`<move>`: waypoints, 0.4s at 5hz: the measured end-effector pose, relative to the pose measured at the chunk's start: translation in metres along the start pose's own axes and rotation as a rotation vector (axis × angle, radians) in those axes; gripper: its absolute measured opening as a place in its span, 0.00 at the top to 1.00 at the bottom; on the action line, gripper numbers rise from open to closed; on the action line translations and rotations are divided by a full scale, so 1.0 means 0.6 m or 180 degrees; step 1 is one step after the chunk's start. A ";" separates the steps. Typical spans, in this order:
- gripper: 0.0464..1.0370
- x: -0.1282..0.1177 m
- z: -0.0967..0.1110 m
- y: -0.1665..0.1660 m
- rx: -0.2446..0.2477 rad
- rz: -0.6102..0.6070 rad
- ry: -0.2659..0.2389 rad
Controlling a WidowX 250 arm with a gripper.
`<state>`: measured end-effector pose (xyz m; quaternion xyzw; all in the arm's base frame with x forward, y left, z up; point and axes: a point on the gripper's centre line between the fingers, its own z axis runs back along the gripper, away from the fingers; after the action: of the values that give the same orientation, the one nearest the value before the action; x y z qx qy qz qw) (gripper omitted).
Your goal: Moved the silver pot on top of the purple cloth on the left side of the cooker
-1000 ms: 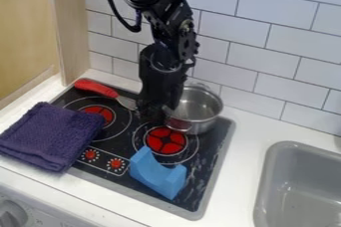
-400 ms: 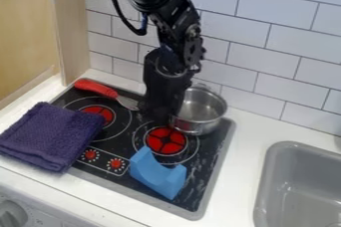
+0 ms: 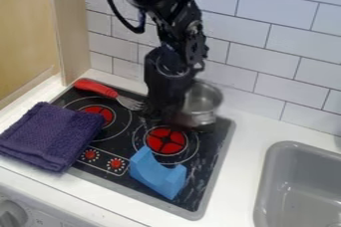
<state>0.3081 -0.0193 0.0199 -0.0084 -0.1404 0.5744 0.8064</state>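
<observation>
end effector (image 3: 160, 117) at the silver pot's (image 3: 202, 99) left side, open or closed we cannot tell, pot over the stove's (image 3: 222, 144) back right, mouth upward, round without a clear long axis, nearer the tiled wall (image 3: 279, 56) in our view than earlier, purple cloth (image 3: 52, 134) overlapping the stove's left edge, white tabletop (image 3: 243, 146)

High camera, slanted down, facing the cooker (image 3: 203, 164) (near)
</observation>
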 end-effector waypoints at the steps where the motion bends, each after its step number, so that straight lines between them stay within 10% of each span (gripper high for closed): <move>1: 0.99 0.000 0.027 0.011 -0.0109 0.0025 -0.0019; 2: 0.99 0.001 0.049 0.031 -0.0206 0.0077 -0.0045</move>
<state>0.2843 -0.0167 0.0451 -0.0321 -0.1644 0.5793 0.7977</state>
